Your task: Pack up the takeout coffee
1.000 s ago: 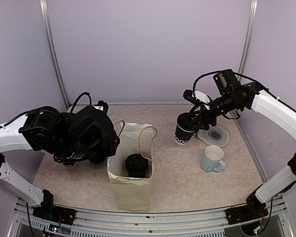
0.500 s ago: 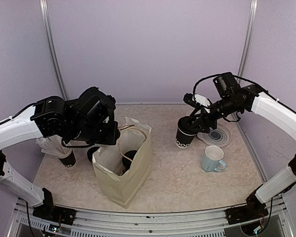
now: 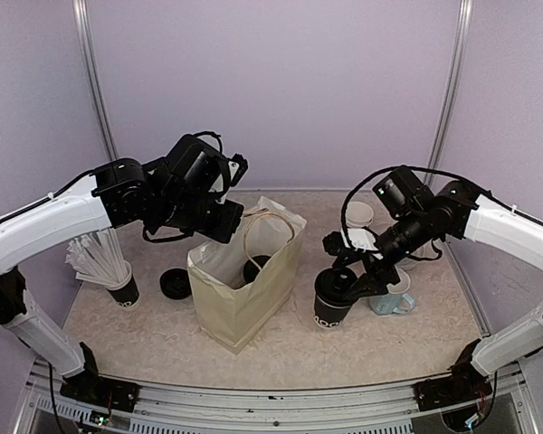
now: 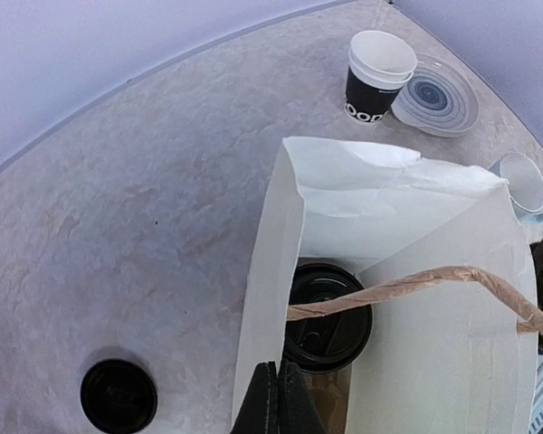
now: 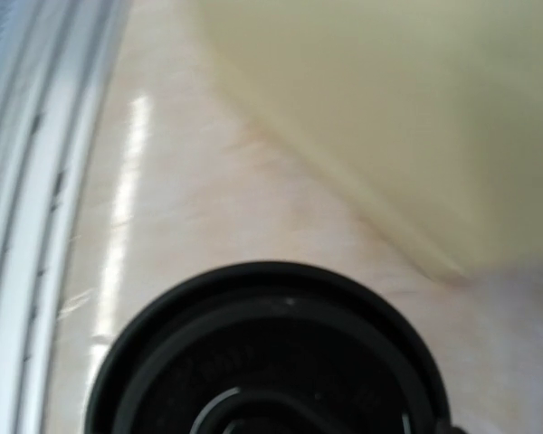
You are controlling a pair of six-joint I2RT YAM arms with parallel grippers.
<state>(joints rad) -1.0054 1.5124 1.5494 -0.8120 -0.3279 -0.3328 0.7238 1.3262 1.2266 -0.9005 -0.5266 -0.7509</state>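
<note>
A cream paper bag point(image 3: 244, 289) stands mid-table with one lidded black takeout coffee cup point(image 4: 326, 316) inside it. My left gripper point(image 4: 278, 398) is shut on the bag's back-left rim, also seen from above point(image 3: 231, 224). My right gripper point(image 3: 347, 282) is shut on a second lidded black cup with white lettering point(image 3: 330, 306), held just right of the bag. That cup's lid point(image 5: 267, 353) fills the bottom of the right wrist view and hides the fingers; the bag wall point(image 5: 389, 108) is close behind it. A lidless black cup point(image 4: 378, 77) stands at the back.
A loose black lid point(image 3: 175, 283) lies left of the bag. A black cup of white sticks point(image 3: 118, 280) stands at far left. The light-blue mug point(image 3: 396, 298) is behind my right gripper. A patterned plate point(image 4: 434, 95) lies at back right.
My right gripper carried the lidded cup from the back near the plate forward to beside the bag. My left gripper moved back and right, pulling the bag's rim and turning the bag.
</note>
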